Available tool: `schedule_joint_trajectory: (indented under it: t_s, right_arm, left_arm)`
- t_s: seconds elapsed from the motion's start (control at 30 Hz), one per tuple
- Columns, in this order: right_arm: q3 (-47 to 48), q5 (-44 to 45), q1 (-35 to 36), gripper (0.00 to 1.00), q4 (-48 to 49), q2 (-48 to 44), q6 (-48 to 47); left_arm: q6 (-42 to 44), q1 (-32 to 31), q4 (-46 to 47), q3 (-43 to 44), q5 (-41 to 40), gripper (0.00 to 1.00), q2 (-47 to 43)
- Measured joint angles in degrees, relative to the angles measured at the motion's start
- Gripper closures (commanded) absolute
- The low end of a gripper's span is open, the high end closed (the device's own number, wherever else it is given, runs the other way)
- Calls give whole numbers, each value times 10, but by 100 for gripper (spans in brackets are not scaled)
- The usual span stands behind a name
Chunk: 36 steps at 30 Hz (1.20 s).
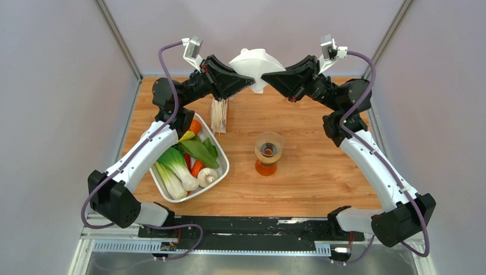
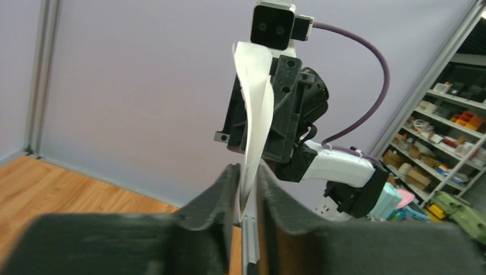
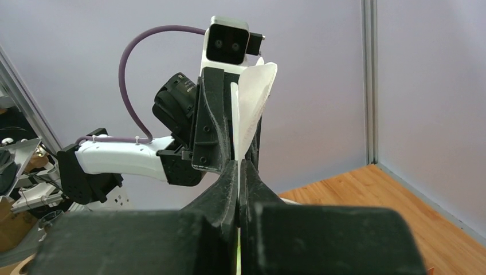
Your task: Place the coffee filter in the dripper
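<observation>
The coffee filter (image 1: 256, 64) is a white paper cone held up in the air at the back of the table, between both grippers. My right gripper (image 1: 265, 77) is shut on its right edge; in the right wrist view the pads (image 3: 232, 177) press flat on the paper (image 3: 252, 109). My left gripper (image 1: 250, 81) is at its left edge. In the left wrist view the filter (image 2: 255, 126) runs down between the fingers (image 2: 229, 183), whose jaws stand a narrow gap apart. The dripper (image 1: 269, 144), clear with a brown collar, sits on an orange-tinted glass vessel (image 1: 265, 167) mid-table, well below the filter.
A wrapped bundle of stacked filters (image 1: 219, 116) stands upright below the left gripper. A white tray (image 1: 222, 170) of vegetables lies at the left, beside the left arm. Grey walls close in the back and sides.
</observation>
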Motion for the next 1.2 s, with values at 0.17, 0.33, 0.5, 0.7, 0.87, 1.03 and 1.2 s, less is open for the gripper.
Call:
schedule_joint_trajectory:
  t_s: [0.17, 0.33, 0.5, 0.7, 0.87, 1.03, 1.2]
  right_arm:
    - [-9, -8, -3, 36, -11, 0, 2]
    - [14, -32, -41, 26, -85, -5, -40]
    - [62, -53, -83, 39, -209, -29, -148]
    - [137, -80, -85, 34, -333, -57, -249]
    - [157, -113, -85, 38, -388, -57, -269]
    - [157, -128, -85, 45, -440, -35, -271]
    - [157, -130, -85, 56, -489, -13, -274]
  left_arm:
    - [-1, -3, 8, 3, 3, 100, 10]
    - [20, -4, 10, -4, 24, 100, 8]
    - [94, -4, -25, -37, 54, 100, -11]
    - [212, -4, -109, -39, 92, 100, -22]
    - [288, -5, -176, -32, 121, 100, -23]
    - [348, -15, -230, -25, 136, 100, -23]
    - [396, -26, -275, -17, 141, 99, -27]
